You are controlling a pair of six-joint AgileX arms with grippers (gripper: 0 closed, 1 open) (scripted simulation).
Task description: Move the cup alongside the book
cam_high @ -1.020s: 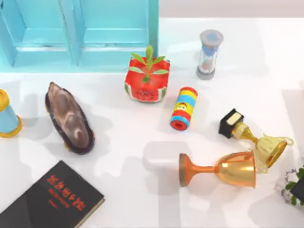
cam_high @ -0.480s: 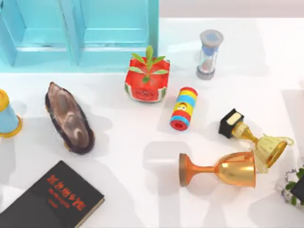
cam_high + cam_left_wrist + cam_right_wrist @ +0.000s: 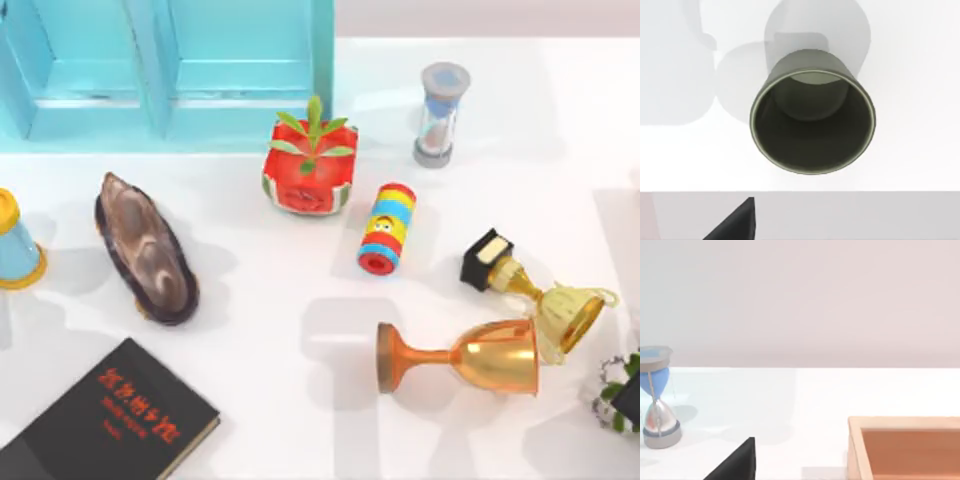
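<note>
White bench carries the cup near its edge, well apart from the book. Neither claw's state can be told.

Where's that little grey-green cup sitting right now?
In the left wrist view the cup stands near the table's edge, outside the top view.

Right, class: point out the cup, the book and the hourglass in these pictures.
cup [image 3: 14, 252]: left wrist view, on its grey-green side wall.
book [image 3: 110, 422]: top view, on the black cover, just below the red characters.
hourglass [image 3: 439, 114]: top view, on the narrow glass waist.
</note>
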